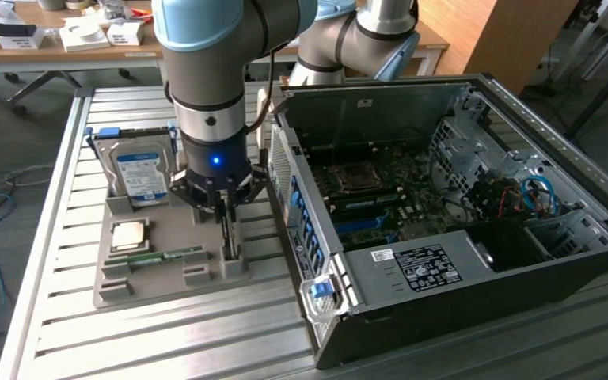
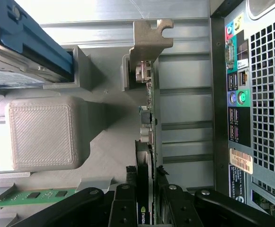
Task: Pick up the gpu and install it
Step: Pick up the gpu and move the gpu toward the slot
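- Arm position: the gripper (image 1: pixel 222 226) hangs straight down over the grey holder tray (image 1: pixel 156 281) on the desk (image 1: pixel 177 332), on the side of the tray nearest the open computer case (image 1: pixel 557 261).
- Location of the task's thing: the gpu (image 2: pixel 146 118) stands on its edge in a slot of the holder tray, between the tray's moulded block and the case's rear port panel (image 2: pixel 270 94). It has not been lifted out.
- Key relation: the gpu lies directly between the fingers (image 2: pixel 170 201), one finger facing each flat side of the card. The wrist view looks along the card's thin top edge.
- Long axis: the card runs lengthwise away from the fingers toward its pale metal bracket (image 2: pixel 149 35), parallel to the case's rear panel. The fingers straddle the end away from the bracket.
- Finger state: the fingers stand apart with the card between them. They have closed on its faces, and the card is clamped.
- Judgement: the grasp is aligned across the card's thickness, which suits a thin board held on edge.
- Nearby parts, not involved: the hard drive (image 1: pixel 140 176), the processor (image 1: pixel 127 235) and the memory stick (image 1: pixel 161 256) sit in their own tray places, apart from the fingers.
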Motion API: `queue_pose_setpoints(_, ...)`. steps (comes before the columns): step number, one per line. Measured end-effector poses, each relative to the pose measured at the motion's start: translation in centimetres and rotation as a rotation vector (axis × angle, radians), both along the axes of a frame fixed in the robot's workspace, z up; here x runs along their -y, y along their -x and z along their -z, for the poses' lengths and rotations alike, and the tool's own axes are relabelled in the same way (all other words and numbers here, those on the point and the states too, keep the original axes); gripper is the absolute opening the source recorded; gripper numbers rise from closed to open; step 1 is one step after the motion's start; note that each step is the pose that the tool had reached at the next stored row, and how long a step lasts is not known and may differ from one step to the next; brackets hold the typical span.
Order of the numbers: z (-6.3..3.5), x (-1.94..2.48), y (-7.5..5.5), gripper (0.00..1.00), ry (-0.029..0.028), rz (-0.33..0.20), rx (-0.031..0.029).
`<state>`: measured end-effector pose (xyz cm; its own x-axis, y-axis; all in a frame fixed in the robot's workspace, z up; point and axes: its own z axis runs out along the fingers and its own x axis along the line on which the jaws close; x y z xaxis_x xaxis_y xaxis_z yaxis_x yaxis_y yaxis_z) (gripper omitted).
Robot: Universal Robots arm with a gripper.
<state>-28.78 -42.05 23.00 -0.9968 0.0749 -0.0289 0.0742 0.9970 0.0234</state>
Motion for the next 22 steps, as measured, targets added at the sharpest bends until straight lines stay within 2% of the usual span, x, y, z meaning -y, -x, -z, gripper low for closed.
queue_pose_setpoints(12, -0.09, 0.00, 0.0, 0.27, -0.0001, 0.000, 0.0002)
queue_pose_setpoints(22, -1.70, 0.00, 0.0, 0.27, -0.0001, 0.000, 0.0000)
